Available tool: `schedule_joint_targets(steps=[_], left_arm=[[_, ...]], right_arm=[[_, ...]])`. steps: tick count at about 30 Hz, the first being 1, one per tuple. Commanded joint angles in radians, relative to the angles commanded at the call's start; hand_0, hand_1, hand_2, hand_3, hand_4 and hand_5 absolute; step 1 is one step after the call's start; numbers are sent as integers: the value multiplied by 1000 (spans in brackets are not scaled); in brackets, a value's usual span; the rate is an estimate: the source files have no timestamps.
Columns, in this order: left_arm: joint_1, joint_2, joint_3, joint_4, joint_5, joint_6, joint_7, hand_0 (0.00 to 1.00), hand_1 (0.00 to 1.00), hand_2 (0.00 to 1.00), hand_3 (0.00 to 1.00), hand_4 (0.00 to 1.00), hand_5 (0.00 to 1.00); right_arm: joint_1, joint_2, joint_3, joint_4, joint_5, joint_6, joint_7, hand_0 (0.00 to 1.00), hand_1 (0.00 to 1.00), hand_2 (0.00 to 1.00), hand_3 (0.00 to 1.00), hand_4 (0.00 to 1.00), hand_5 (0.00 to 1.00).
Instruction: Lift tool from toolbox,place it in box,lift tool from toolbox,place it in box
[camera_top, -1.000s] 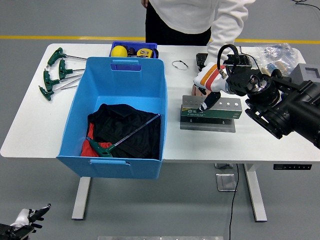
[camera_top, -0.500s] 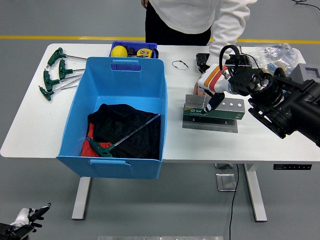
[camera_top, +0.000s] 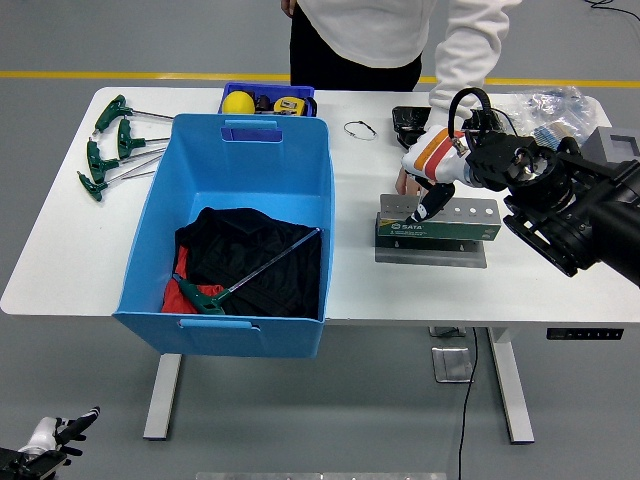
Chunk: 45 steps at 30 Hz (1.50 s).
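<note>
Meanwhile the right hand (camera_top: 432, 190) is dragging the green tool rack (camera_top: 438, 221) rightward across the desk (camera_top: 60, 250), fingers curled around its top edge. One T-handle wrench (camera_top: 240, 280) is already lying inside the blue box (camera_top: 235, 235), so the next lift is slipping off target.

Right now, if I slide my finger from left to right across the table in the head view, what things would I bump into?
Green-handled T wrenches → big blue box → small wire loop → green tool holder with the right robot hand on it → clear plastic bag.
</note>
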Motion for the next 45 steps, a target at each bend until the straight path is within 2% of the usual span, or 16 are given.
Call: schedule_joint_targets(steps=[1,2,7,8,17,21,24,29,31,35,40,43,45], left_arm=[[0,0,-1,0,1,0,0,534,482,650,696,744,711],[1,0,-2,0,2,0,0,531,481,650,697,744,711],[6,1,-8,0,5,1,1,531,481,650,697,744,711],[8,1,-9,0,6,1,1,529,479,648,697,744,711],[25,3,-26,0,17,2,4,528,479,649,697,744,710],[35,6,-40,0,28,2,5,526,478,647,697,744,710],[43,10,-59,0,45,1,7,526,478,647,697,744,710],[55,12,-78,0,66,-1,12,521,475,647,697,744,707],[58,13,-87,0,76,-3,14,521,475,647,697,744,707],[63,13,-93,0,81,-4,16,522,474,648,697,745,708],[65,11,-95,0,85,-7,18,535,480,653,697,744,707],[66,9,-95,0,88,-10,19,535,480,653,697,744,707],[66,10,-92,0,87,-11,19,543,482,655,697,745,708]], right_arm=[[1,0,-1,0,10,-7,4,175,137,178,167,998,839],[1,-1,-4,-1,24,-17,8,101,49,102,95,998,803],[2,-10,-11,-1,76,-70,34,101,49,102,95,998,803],[3,-12,-12,0,85,-79,43,5,2,20,32,998,730],[26,-41,-54,26,161,-177,46,2,2,2,2,998,728],[47,-73,-90,78,208,-198,13,2,2,2,2,997,710],[66,-106,-80,132,215,-188,-9,2,2,2,2,997,710],[88,-150,-22,224,206,-143,-43,2,2,2,2,970,702],[99,-171,11,277,197,-122,-60,2,2,2,2,970,702],[119,-197,72,374,172,-110,-79,2,2,2,2,946,682],[105,-199,189,492,158,-127,-106,2,2,2,2,929,671],[84,-182,274,571,206,-168,-126,2,2,2,2,929,671],[77,-170,296,606,239,-190,-139,2,2,2,2,928,660]])
